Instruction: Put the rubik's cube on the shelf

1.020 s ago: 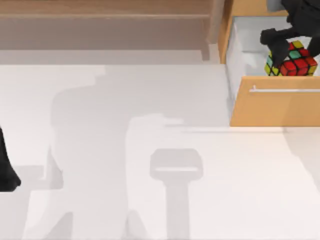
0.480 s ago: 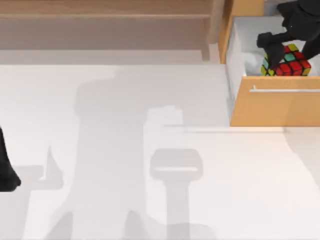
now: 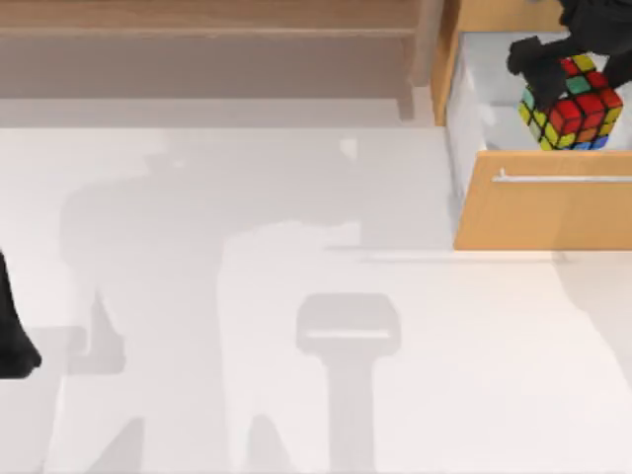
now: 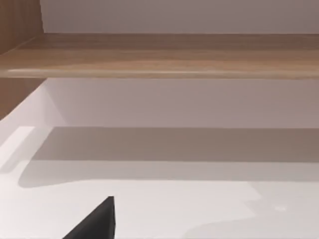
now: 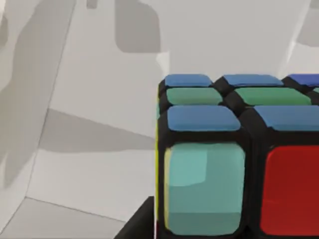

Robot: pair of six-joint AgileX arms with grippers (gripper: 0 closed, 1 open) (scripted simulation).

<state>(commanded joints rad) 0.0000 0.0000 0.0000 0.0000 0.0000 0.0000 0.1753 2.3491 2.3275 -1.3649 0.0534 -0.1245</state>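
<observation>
1. cube work is only partly done. the rubik's cube (image 3: 572, 104) is at the top right of the top view, over the open drawer (image 3: 472, 94) of the orange-wood cabinet (image 3: 541, 212). it sits tilted, and i judge it is lifted off the drawer floor, though i cannot be sure.
2. the shelf (image 3: 207, 15) is the long brown board along the far edge of the table (image 3: 296, 296), to the left of the drawer, with a pale post (image 3: 427, 39) at its end. nothing sits on it.
3. what is left, i think: carry the cube out of the drawer, over past the post, set it down on the shelf board, and let go.
4. the right gripper (image 3: 568, 59) is at the cube. one dark finger (image 3: 528, 59) presses on the cube's left side, and the rest of the gripper is over its far side. the fingers are closed around the cube, grasping it. in the right wrist view the cube (image 5: 239, 159) is very close to the camera, with the pale drawer wall (image 5: 89, 99) behind it.
5. the left gripper (image 3: 15, 341) is parked at the left edge of the table, well apart from the cube. i cannot tell how its fingers are. the left wrist view looks at the shelf (image 4: 159, 55).
</observation>
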